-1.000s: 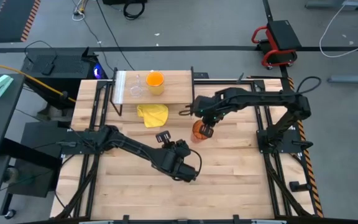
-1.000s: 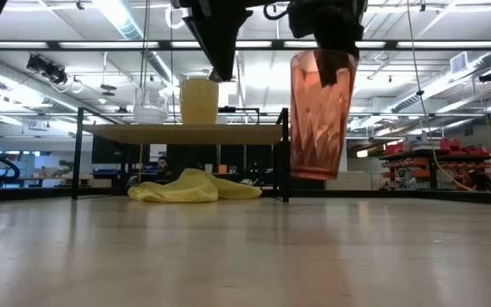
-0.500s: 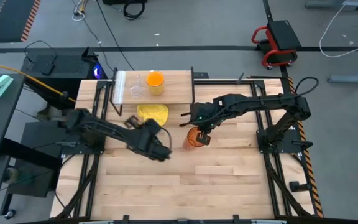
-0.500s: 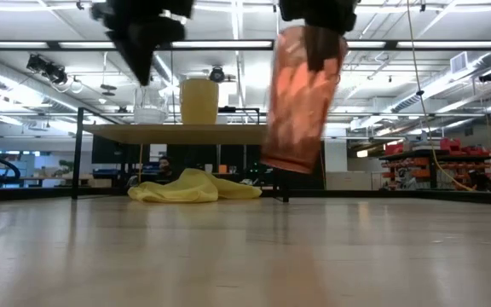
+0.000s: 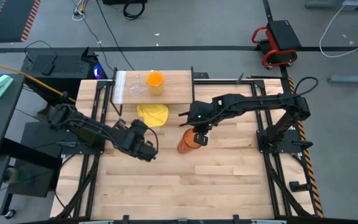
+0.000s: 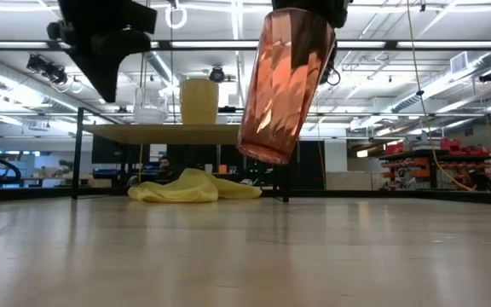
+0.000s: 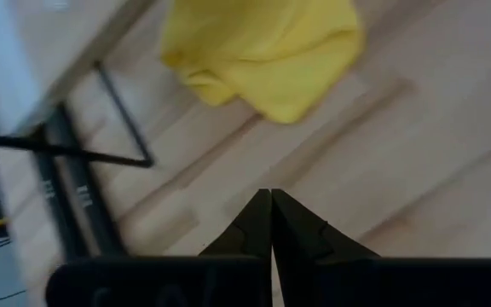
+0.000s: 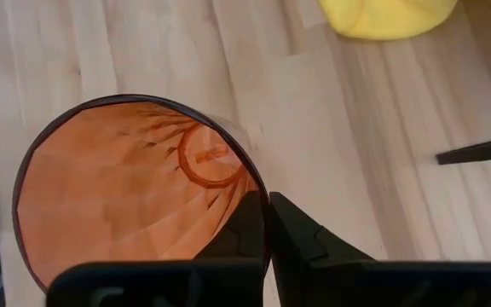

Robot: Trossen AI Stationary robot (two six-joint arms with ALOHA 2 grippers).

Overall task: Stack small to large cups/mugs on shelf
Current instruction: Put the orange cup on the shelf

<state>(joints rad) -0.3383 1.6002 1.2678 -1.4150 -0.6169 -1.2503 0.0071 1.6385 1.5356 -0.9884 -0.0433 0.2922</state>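
Above plank tabletop (image 5: 216,180), right tool (image 8: 267,223) seemingly pinches tilted tumbler (image 6: 281,83).

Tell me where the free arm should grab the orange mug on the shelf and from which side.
Best guess: pinch the orange mug by its open rim from straight above. It stands upright on the shelf with the clear glass close beside it, so a sideways approach looks cramped. The left gripper is free, its fingers shut.

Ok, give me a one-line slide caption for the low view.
Right gripper holds the tilted amber tumbler above the table, with the orange mug already on the shelf.
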